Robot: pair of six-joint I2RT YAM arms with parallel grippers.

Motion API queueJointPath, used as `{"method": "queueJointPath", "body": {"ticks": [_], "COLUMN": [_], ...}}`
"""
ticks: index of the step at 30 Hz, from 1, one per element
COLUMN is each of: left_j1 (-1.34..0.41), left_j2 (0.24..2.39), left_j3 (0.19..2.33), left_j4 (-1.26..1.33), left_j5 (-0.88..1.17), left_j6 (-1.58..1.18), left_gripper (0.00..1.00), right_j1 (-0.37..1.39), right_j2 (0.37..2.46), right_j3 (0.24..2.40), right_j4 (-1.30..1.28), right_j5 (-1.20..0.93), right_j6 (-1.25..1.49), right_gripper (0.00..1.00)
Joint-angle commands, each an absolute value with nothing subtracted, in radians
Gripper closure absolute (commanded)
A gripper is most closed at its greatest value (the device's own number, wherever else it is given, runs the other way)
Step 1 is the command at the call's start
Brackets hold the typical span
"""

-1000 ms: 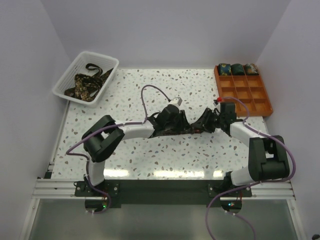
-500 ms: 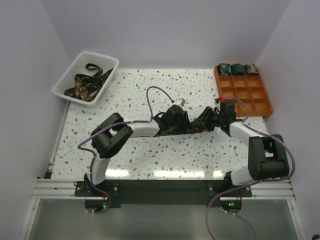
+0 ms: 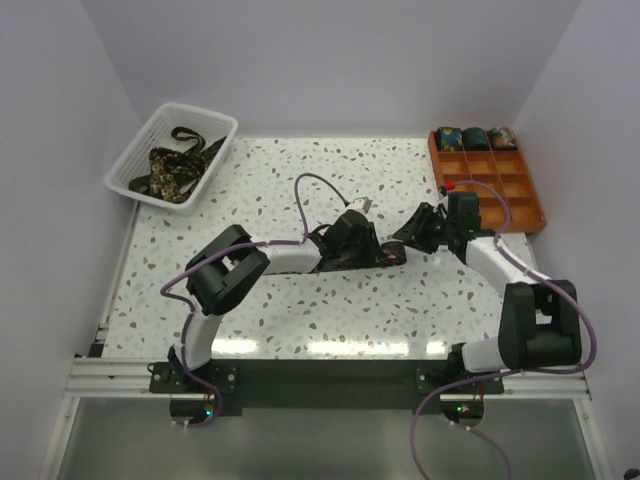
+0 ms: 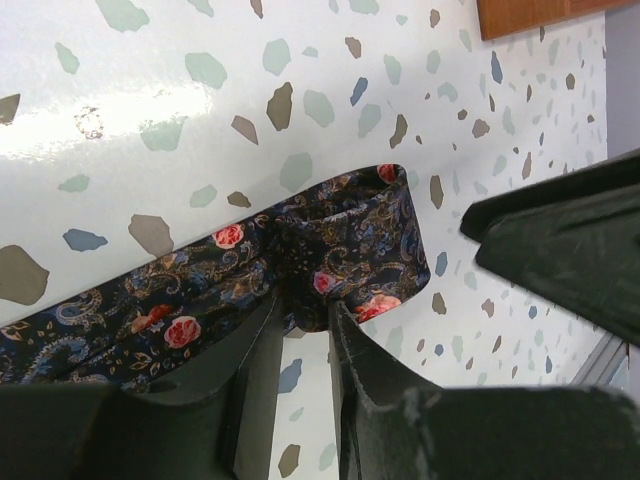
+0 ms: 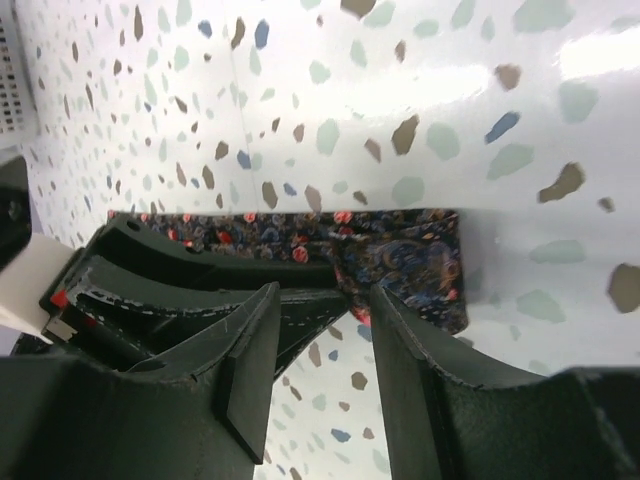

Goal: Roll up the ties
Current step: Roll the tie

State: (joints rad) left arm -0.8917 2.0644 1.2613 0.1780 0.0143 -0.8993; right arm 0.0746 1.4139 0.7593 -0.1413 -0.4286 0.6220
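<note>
A dark tie (image 4: pixel 190 305) with red roses lies flat on the speckled table, its end folded over into a small loop (image 4: pixel 385 235). My left gripper (image 4: pixel 305 312) is closing on that fold at the middle of the table (image 3: pixel 380 256). My right gripper (image 5: pixel 322 292) is open and empty, just above and to the right of the fold (image 3: pixel 416 232). The folded end shows beyond its fingers (image 5: pixel 415 262). Three rolled ties (image 3: pixel 473 137) sit in the back row of the orange tray (image 3: pixel 500 195).
A white mesh basket (image 3: pixel 135 160) at the back left holds several loose ties (image 3: pixel 172 170). The orange tray stands at the back right, close behind the right arm. A purple cable (image 3: pixel 305 195) loops over the left arm.
My right gripper has drawn back from the tie, up and to the right, and is open. My left gripper has come down to the fold.
</note>
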Motion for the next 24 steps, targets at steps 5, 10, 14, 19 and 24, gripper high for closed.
{"method": "queueJointPath", "body": {"ticks": [5, 10, 14, 19, 24], "left_j1": [-0.896, -0.896, -0.896, -0.896, -0.896], "left_j2": [2.06, 2.063, 2.059, 2.06, 2.062], "left_j3": [1.276, 1.275, 1.27, 1.267, 1.267], "left_j4": [0.195, 0.196, 0.19, 0.189, 0.181], "left_j5": [0.003, 0.008, 0.005, 0.006, 0.006], "left_j6": [-0.905, -0.91, -0.907, -0.907, -0.907], "left_gripper": [0.72, 0.74, 0.76, 0.79, 0.82], "right_j1": [0.003, -0.029, -0.028, -0.029, -0.017], "right_j2": [1.437, 1.486, 1.522, 1.561, 1.565], "right_j3": [0.787, 0.761, 0.755, 0.739, 0.736], "right_j4": [-0.201, -0.152, -0.121, -0.069, -0.052], "right_j5": [-0.428, -0.474, -0.506, -0.572, -0.621], "right_j6": [0.52, 0.512, 0.509, 0.514, 0.517], "right_gripper": [0.54, 0.54, 0.54, 0.55, 0.56]}}
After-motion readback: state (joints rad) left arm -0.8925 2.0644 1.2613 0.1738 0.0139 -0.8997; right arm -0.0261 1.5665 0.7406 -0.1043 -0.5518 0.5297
